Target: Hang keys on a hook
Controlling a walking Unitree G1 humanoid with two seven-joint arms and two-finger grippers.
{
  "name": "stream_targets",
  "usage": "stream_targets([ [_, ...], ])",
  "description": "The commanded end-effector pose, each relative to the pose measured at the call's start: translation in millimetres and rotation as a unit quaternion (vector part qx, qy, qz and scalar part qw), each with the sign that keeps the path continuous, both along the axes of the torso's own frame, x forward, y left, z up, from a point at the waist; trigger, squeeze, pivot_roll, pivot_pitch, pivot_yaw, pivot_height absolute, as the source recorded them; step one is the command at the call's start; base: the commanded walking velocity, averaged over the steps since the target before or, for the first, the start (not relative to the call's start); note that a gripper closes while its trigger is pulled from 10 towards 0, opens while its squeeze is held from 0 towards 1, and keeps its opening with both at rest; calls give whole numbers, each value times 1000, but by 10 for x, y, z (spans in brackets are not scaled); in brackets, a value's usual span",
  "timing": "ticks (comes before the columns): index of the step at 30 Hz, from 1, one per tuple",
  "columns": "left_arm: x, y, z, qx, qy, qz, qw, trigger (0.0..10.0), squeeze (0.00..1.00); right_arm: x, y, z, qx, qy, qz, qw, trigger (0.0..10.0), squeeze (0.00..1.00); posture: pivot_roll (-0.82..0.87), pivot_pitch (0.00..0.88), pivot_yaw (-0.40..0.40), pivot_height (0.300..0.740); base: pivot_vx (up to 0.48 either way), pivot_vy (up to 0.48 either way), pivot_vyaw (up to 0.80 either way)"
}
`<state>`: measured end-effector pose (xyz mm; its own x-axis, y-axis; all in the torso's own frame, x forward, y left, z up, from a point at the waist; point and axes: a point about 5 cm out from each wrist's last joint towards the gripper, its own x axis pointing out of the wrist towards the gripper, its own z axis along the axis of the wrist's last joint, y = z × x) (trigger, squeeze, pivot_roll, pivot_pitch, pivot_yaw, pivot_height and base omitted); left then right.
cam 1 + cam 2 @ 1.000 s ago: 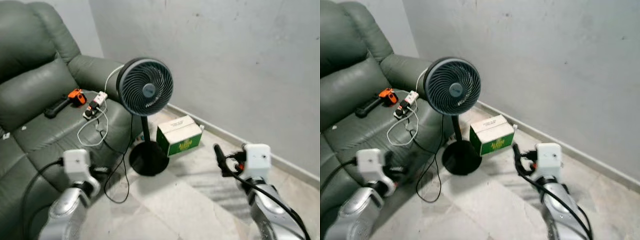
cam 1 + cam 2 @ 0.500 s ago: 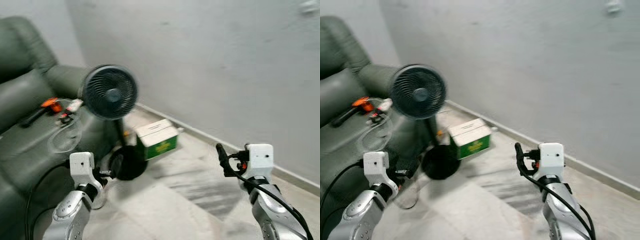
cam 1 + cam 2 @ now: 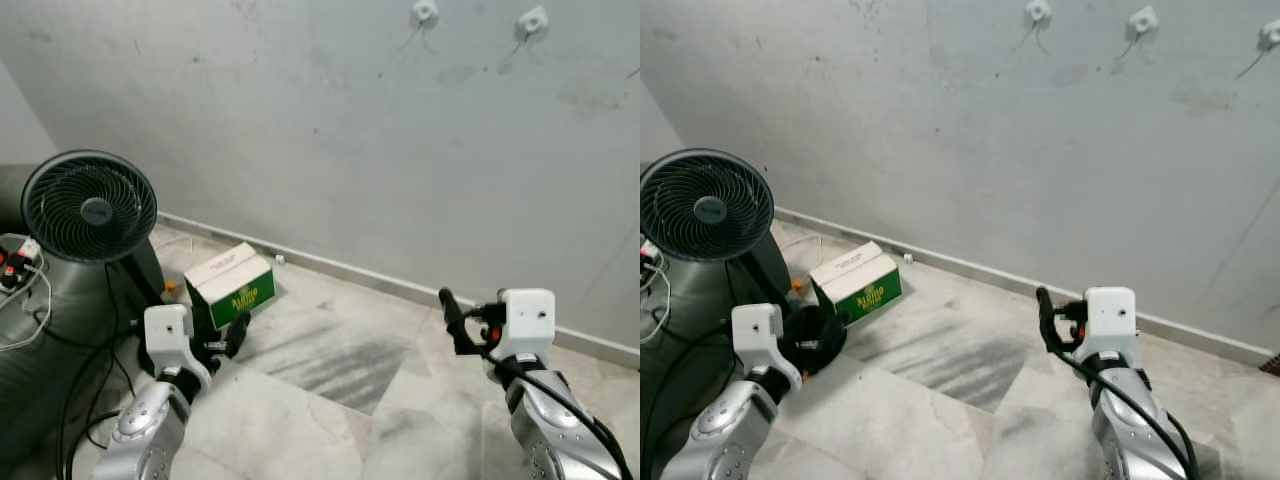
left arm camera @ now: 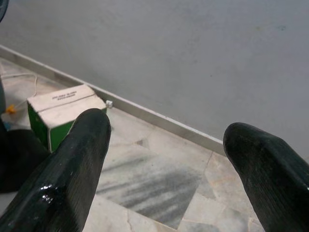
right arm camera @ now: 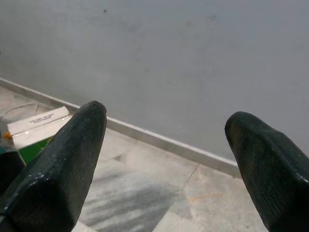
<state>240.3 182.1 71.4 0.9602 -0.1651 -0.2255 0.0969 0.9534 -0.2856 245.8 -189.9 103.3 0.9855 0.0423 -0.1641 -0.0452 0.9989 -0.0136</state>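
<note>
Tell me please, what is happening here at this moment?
The robot stands facing a grey wall with small white hooks high up on it. Both grippers are open and hold nothing: the left gripper is held up well away from a green and white box on the floor, the right gripper is raised before the wall. No keys can be seen. A black fan stands to the left.

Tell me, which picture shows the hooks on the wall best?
The right eye view: three white hooks sit high on the grey wall. The left eye view catches two. Both wrist views look along open black fingers at lower wall and floor instead.
</note>
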Motion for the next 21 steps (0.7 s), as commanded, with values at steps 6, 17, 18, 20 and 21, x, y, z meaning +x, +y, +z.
stream_targets([
  [6, -20, 112, -4, -3, 15, 22, 1000, 10000, 0, 1, 55, 9, 5, -1, 11, 1000, 10000, 0, -53, 57, 65, 740, 0, 40, 0],
  [17, -14, 128, -12, -2, 22, 20, 1000, 10000, 0, 3, 61, 0, 5, 0, 11, 1000, 10000, 0, -52, 58, 64, 740, 0, 462, 0],
  [18, -19, 125, -12, -2, 23, 18, 1000, 10000, 0, -2, 59, 0, 4, 0, 11, 1000, 10000, 0, -52, 61, 66, 740, 0, 480, 0],
  [20, -23, 123, -16, -3, 26, 17, 1000, 10000, 0, -7, 56, -3, 5, 1, 10, 1000, 10000, 0, -52, 60, 67, 740, 0, 480, 0],
  [21, -24, 121, -16, -3, 26, 16, 1000, 10000, 0, -9, 54, -4, 5, 2, 10, 1000, 10000, 0, -52, 60, 67, 740, 0, 480, 0],
])
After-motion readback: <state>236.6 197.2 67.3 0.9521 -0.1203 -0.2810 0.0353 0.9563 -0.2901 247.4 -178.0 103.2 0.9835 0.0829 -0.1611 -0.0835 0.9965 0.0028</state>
